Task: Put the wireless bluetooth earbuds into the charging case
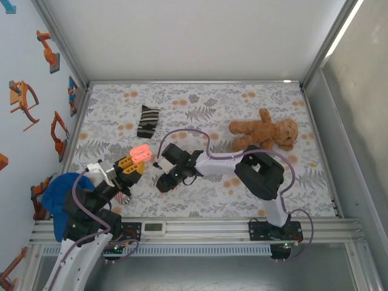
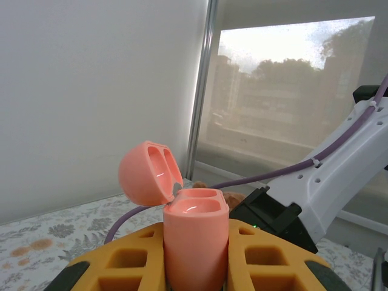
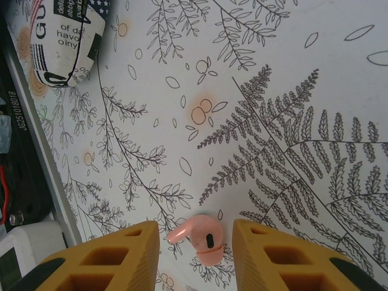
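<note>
The wireless bluetooth earbud in play, a tiny salmon-pink plastic nub with a short stem (image 3: 197, 239), lies on the white fern-and-flower printed cloth (image 3: 273, 91) that covers the desk. It sits directly between the yellow fingers of the right end effector (image 3: 195, 227), which stand apart on either side with a sliver of cloth showing at each flank. The step in hand looks like the pick-up. The next move calls for closing squarely on the bud's body without flicking it away, then lifting it toward the salmon-pink rounded charging case (image 2: 195, 224). The left end effector (image 2: 195, 270) is clamped on that case and holds it upright, hinged lid (image 2: 148, 173) thrown back and two wells exposed. The stem will need to point down into a well. As for writing, a white newsprint-patterned pouch (image 3: 63, 36) shows fragments such as "GU", "of da" and "havo". A black rail's white serial (image 3: 13, 109) ends in "018", but its start is too small to be sure.
</note>
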{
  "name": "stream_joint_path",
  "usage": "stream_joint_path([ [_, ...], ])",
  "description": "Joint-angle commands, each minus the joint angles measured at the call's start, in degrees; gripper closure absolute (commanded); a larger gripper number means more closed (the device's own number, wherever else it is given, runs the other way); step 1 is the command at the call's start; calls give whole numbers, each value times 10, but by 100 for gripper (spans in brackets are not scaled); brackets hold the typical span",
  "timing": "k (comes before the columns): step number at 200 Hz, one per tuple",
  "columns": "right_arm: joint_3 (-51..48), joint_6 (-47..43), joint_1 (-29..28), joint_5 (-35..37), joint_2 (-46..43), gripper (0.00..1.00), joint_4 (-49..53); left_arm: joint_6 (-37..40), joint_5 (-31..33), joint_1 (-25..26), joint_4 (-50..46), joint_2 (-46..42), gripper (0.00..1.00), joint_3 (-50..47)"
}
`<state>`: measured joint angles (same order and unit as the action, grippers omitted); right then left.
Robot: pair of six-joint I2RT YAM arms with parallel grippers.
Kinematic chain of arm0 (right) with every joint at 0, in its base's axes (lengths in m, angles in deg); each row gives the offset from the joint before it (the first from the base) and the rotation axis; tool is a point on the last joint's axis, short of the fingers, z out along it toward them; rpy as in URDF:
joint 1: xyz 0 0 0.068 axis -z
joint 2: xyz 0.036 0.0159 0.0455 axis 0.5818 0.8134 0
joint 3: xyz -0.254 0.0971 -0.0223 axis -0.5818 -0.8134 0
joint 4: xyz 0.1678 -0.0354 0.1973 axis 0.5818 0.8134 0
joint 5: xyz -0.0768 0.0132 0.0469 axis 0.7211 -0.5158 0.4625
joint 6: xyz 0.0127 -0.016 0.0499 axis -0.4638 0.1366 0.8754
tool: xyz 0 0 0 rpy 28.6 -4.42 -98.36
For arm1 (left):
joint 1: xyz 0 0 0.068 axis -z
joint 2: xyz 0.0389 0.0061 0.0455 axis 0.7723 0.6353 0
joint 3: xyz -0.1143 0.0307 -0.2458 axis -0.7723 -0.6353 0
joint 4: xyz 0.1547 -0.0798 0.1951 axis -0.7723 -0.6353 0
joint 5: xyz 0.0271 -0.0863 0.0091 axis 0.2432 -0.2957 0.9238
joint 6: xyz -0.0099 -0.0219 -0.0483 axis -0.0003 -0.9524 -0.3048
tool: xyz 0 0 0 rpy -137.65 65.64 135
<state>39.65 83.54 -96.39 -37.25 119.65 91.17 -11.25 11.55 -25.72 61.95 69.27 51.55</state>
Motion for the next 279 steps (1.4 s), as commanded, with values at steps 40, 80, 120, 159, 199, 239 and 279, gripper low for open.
stream_joint_path([
  [40,32,-15,-14,-3,29,65,30,10,-1,2,11,-7,100,13],
  [80,40,-26,-18,7,37,68,56,9,0,3,13,-7,100,11],
  [120,46,-43,-24,24,39,69,87,10,2,2,14,-7,100,9],
  [159,56,-54,-29,44,45,70,105,9,2,2,14,-7,100,9],
  [199,68,-55,-35,52,56,72,112,10,2,3,13,-7,100,10],
  [239,70,-54,-36,56,59,77,112,10,2,2,12,-7,100,9],
  [279,63,-47,-36,54,50,80,95,10,3,2,11,-7,100,10],
])
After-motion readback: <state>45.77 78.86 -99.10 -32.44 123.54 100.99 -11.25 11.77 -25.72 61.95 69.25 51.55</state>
